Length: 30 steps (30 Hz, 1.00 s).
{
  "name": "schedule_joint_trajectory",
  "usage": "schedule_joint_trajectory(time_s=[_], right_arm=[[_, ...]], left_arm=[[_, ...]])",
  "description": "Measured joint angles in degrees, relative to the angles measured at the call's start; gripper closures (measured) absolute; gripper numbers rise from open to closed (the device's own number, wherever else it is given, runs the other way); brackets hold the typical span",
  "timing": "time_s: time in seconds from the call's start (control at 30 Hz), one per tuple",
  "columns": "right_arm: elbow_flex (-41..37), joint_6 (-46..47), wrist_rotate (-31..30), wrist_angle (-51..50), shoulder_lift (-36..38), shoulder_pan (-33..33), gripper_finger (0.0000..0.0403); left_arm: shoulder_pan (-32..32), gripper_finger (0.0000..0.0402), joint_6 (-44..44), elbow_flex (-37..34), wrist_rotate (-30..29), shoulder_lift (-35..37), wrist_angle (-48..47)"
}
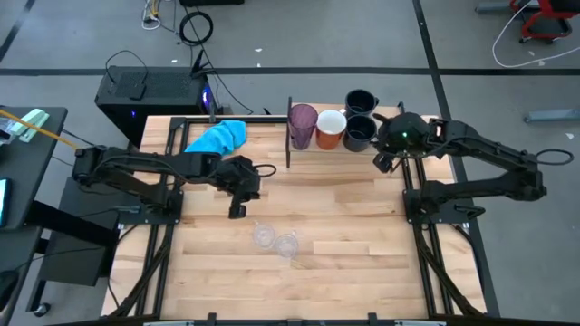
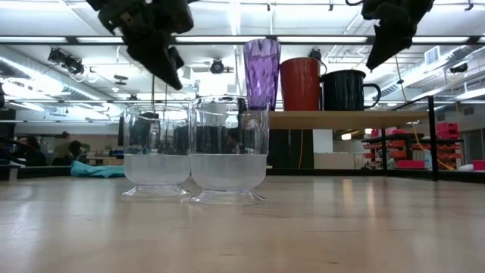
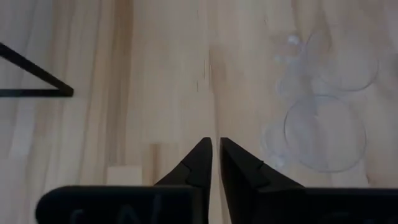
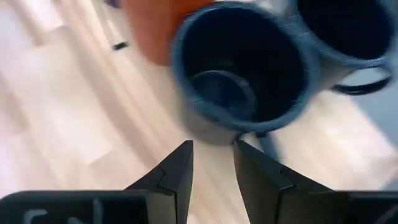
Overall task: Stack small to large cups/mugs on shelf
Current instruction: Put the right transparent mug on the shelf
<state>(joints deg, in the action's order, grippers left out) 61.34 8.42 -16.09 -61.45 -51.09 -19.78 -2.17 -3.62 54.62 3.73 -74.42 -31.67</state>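
Note:
Two small clear glasses [image 1: 263, 235] [image 1: 286, 244] stand side by side on the tabletop; they also show in the low view [image 2: 155, 152] [image 2: 227, 152]. My left gripper [image 1: 237, 210] hangs shut and empty above the table, just left of them [image 3: 214, 152]. On the light-wood shelf [image 2: 341, 119] at the back stand the purple tumbler [image 1: 302, 122], the orange mug [image 1: 330, 127] and two navy mugs [image 1: 361, 101] [image 1: 359, 131]. My right gripper [image 4: 212, 152] is slightly open, empty, above the table just short of the nearer navy mug [image 4: 245, 68].
A blue cloth [image 1: 219, 136] lies at the back left of the table. The shelf's thin dark upright panel [image 1: 289, 136] stands left of the tumbler. Bare tabletop lies between the glasses and the shelf and toward the near edge.

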Motion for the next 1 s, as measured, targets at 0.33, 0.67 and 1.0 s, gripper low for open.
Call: schedule_joint_trajectory(time_s=[0.33,0.67,1.0], right_arm=[[0.0,9.3,2.1,3.9,-5.4,16.5,0.0280],[0.0,8.6,2.2,19.6,-18.9,30.8,0.0280],[0.0,3.5,11.6,34.9,-31.4,35.9,0.0280]], left_arm=[[2.7,0.0366,0.0,-0.1,2.7,1.2,-3.7],[4.8,0.0379,0.3,-0.1,2.8,1.2,-3.9],[4.8,0.0371,0.4,-0.1,2.8,1.2,-4.7]])
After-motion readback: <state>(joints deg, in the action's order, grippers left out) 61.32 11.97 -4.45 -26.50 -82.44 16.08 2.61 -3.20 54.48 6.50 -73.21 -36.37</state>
